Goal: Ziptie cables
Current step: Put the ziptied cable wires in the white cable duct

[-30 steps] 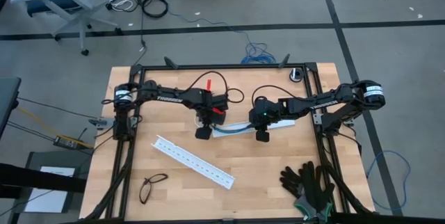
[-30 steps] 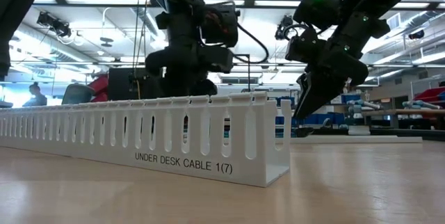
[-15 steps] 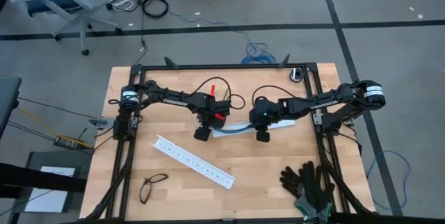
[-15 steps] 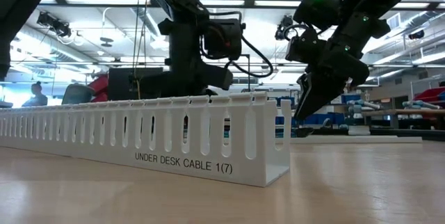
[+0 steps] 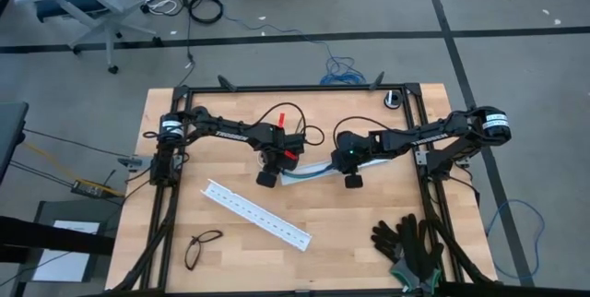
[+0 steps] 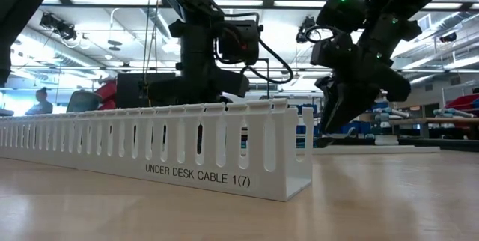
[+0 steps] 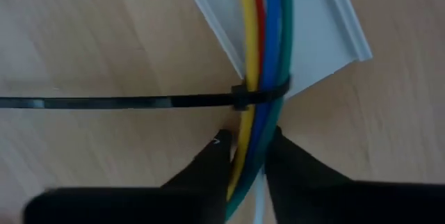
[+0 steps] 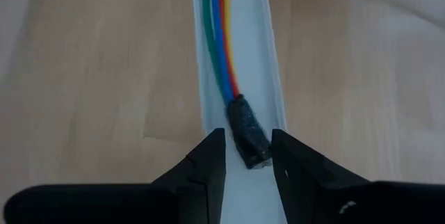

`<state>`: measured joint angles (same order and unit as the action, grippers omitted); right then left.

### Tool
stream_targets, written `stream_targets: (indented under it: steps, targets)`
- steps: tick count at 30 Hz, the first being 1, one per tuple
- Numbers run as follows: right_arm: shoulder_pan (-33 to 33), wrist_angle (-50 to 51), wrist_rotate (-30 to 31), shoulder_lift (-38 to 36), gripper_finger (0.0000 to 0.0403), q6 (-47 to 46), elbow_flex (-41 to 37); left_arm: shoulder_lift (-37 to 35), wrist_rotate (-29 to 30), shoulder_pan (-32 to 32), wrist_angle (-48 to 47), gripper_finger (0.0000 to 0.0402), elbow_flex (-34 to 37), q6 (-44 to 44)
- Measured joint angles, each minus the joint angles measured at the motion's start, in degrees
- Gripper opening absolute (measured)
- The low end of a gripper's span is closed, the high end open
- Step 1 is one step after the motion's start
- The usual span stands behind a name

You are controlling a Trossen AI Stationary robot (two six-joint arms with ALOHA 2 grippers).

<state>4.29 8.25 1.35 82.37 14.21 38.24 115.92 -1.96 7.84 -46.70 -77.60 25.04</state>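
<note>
The cables, a bundle of yellow, red, blue and green wires, lie along a flat white rail at mid-table. A black ziptie loops the bundle, and its tail lies flat on the wood. My left gripper points down at the bundle's left part, shut on it just beside the ziptie. My right gripper slants down at the bundle's dark sheathed end, part open around it. My left gripper pinches the wire bundle between its two fingers, right next to the ziptie loop. The fingers come from above and lie across the wires. The bundle stays low, running on over the white rail. My right gripper has the tip of the dark sheathed end between its two fingers, slanting down from the table's right. The fingers lie along the rail, and the sheathed end rests on it.
A long white perforated rail lies slantwise nearer the front and fills the foreground of the low view. Glasses lie at the front left, dark gloves at the front right. A black frame edges the table.
My left gripper has sunk a little toward the cables. My right gripper has rolled about its own axis without shifting place. The rail under the cables has shifted a little; the front rail lies as before.
</note>
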Motion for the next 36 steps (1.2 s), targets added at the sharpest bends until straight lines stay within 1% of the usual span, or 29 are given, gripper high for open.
stream_targets:
  steps: [3,6,11,15,17,19,20,22,24,25,28,31,36]
  targets:
    - [-0.01,-0.04,1.97,0.0,0.0098,2.11,0.0,0.02,-0.04,0.0,0.13,0.0027,0.0,0.02]
    - [0.0,-0.5,2.05,0.0,0.0098,3.94,0.0,0.02,-0.03,0.02,0.31,0.001,0.01,0.03]
    - [0.0,-0.94,1.47,0.53,0.0097,4.02,0.02,0.07,0.02,0.02,0.65,0.0007,0.04,0.02]
    - [0.0,-1.53,0.77,4.63,0.0093,5.33,0.04,0.07,0.21,0.02,1.39,0.0007,0.11,0.02]
    - [-0.13,-2.2,2.44,7.14,0.009,6.13,0.04,0.13,0.25,0.02,1.38,0.0007,-0.11,0.02]
    - [-0.52,-3.4,6.37,9.15,0.0085,5.84,0.28,0.13,0.25,0.04,1.36,0.0007,-0.07,0.03]
    - [-0.62,-3.86,7.85,9.69,0.008,5.5,0.22,0.13,0.25,0.04,1.37,0.0007,-0.07,0.02]
    - [-0.92,-4.74,8.97,10.05,0.006,5.23,0.22,0.13,0.27,0.04,1.35,0.0008,-0.07,0.02]
    - [-1.24,-5.36,9.34,9.31,0.0029,3.62,0.2,0.13,0.31,0.04,1.25,0.0008,-0.09,0.0]
    - [-1.26,-5.32,9.16,8.63,0.002,2.88,0.13,0.13,0.61,0.04,1.14,0.0008,-0.13,-0.07]
    - [-1.62,-4.23,7.8,5.8,0.0019,0.54,-0.11,0.16,2.87,-0.07,-1.63,0.0008,-2.02,-0.71]
    - [-2.11,-3.94,7.75,1.86,0.0019,-0.14,-0.11,0.5,6.07,-0.12,-5.42,0.0006,-4.69,-1.4]
    - [-4.33,-3.55,7.73,-4.1,0.0019,-2.88,-0.11,-0.48,12.88,-0.96,-10.29,0.0002,-9.99,-1.31]
